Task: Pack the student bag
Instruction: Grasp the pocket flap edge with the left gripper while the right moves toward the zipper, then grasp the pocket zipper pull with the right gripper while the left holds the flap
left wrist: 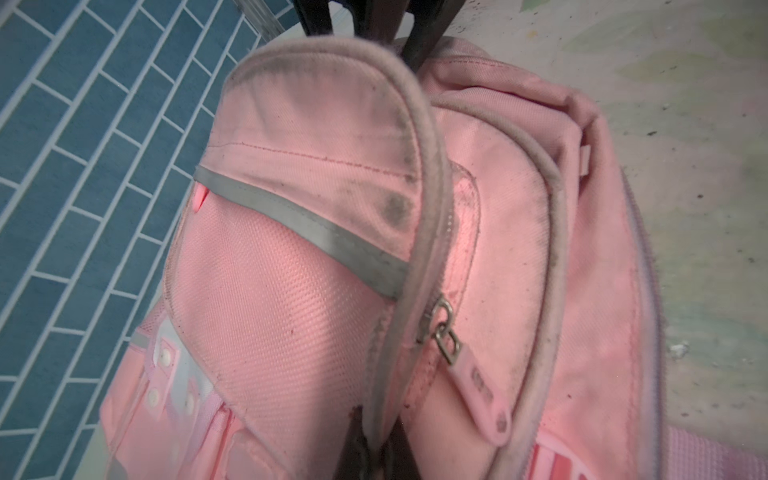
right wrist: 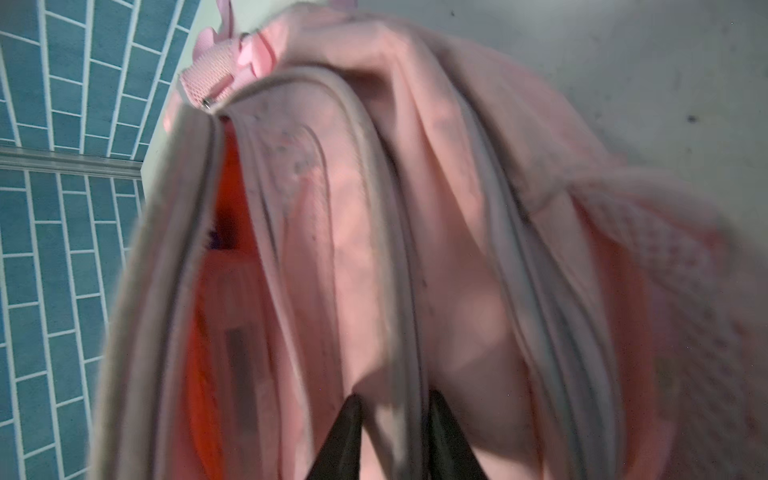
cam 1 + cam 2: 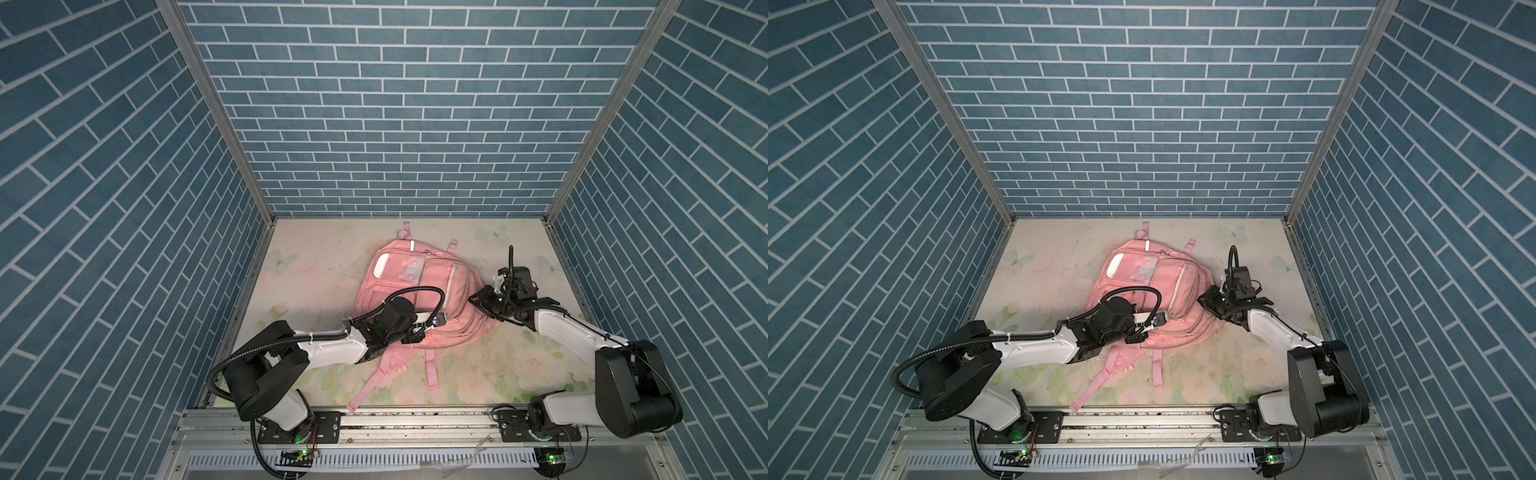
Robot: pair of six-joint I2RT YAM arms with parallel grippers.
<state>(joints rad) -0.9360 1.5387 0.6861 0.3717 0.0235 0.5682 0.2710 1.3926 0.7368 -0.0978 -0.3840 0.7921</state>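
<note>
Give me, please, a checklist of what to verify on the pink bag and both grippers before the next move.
1. Left gripper shut on the rim of the student bag: ok.
2. Right gripper hold: cannot tell; a rim lies between its fingers, but the picture is blurred.
3. Compartment open: ok; its orange inside shows.
4. Zipper pull apart from the left gripper: ok.
5. What lies inside: cannot tell.
6. Student bag resting on the table: ok.

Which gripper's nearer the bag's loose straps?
Left. The left gripper pinches the bag's near edge, right by the straps; the right gripper is at the bag's right side, farther from them.
</note>
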